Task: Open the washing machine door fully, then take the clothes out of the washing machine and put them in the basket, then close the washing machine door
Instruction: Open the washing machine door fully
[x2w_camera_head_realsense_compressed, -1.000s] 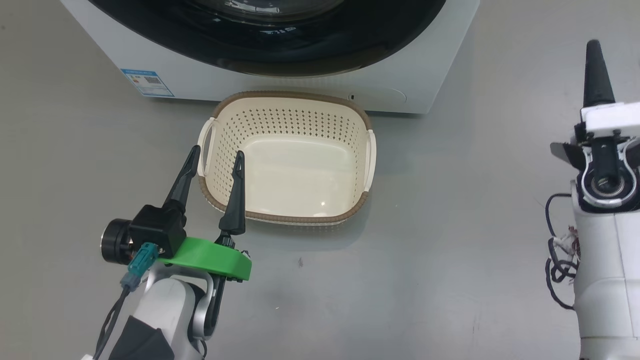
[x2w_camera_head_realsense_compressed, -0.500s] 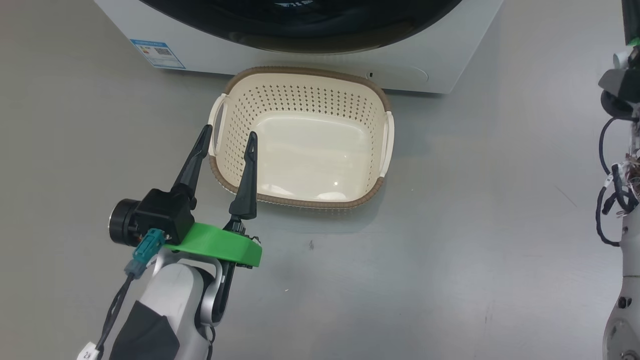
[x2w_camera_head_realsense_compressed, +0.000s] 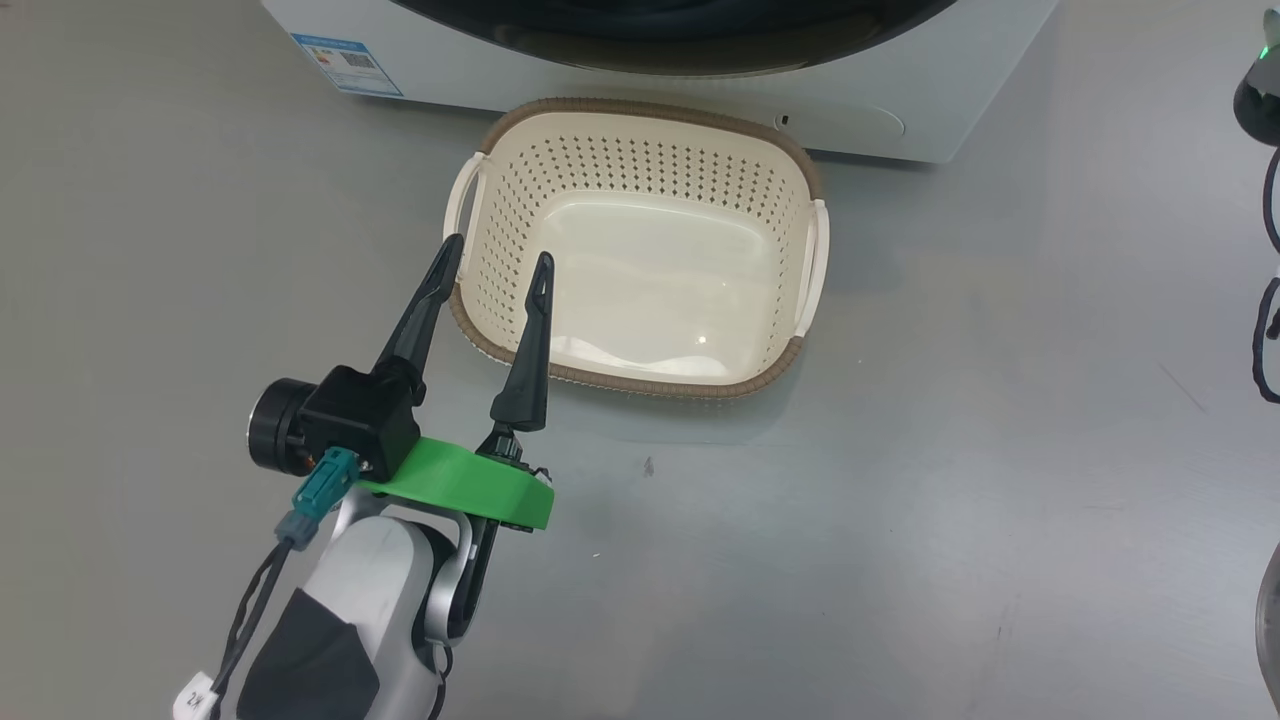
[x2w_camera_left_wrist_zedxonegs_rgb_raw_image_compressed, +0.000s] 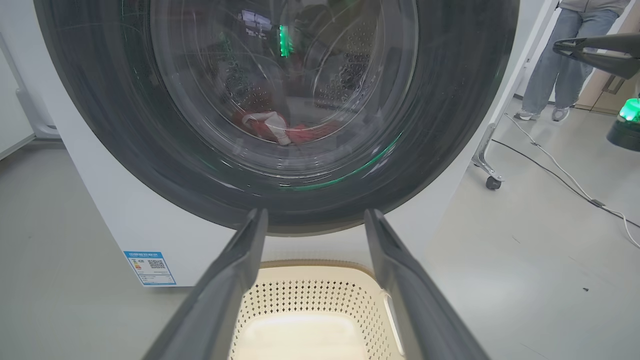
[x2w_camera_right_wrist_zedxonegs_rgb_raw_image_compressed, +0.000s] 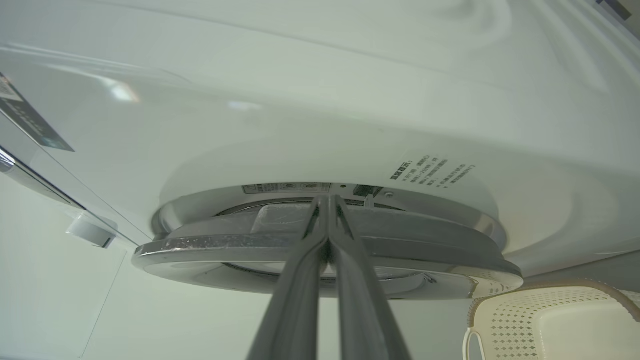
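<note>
The washing machine (x2w_camera_head_realsense_compressed: 930, 100) stands at the far side, and its door (x2w_camera_left_wrist_zedxonegs_rgb_raw_image_compressed: 100, 125) stands slightly ajar with its black rim off the front. Red and white clothes (x2w_camera_left_wrist_zedxonegs_rgb_raw_image_compressed: 280, 131) lie in the drum behind the glass. The cream basket (x2w_camera_head_realsense_compressed: 800, 180) sits on the floor in front of the machine with nothing in it. My left gripper (x2w_camera_head_realsense_compressed: 498, 250) hangs open over the basket's left rim, holding nothing; in the left wrist view its fingers (x2w_camera_left_wrist_zedxonegs_rgb_raw_image_compressed: 316, 214) frame the door's lower edge. My right gripper (x2w_camera_right_wrist_zedxonegs_rgb_raw_image_compressed: 327, 200) is shut, its tips at the gap between the door's rim (x2w_camera_right_wrist_zedxonegs_rgb_raw_image_compressed: 200, 250) and the machine's front.
A person's legs (x2w_camera_left_wrist_zedxonegs_rgb_raw_image_compressed: 560, 65) stand to the right of the machine, beside a wheeled stand (x2w_camera_left_wrist_zedxonegs_rgb_raw_image_compressed: 492, 182) and a cable (x2w_camera_left_wrist_zedxonegs_rgb_raw_image_compressed: 565, 175) on the floor. My right gripper (x2w_camera_left_wrist_zedxonegs_rgb_raw_image_compressed: 557, 47) crosses the top right of the left wrist view. Grey floor surrounds the basket.
The head camera has shifted, so the basket and machine sit higher and further right. My shut right gripper has left that view past its upper right edge. The left gripper stays open.
</note>
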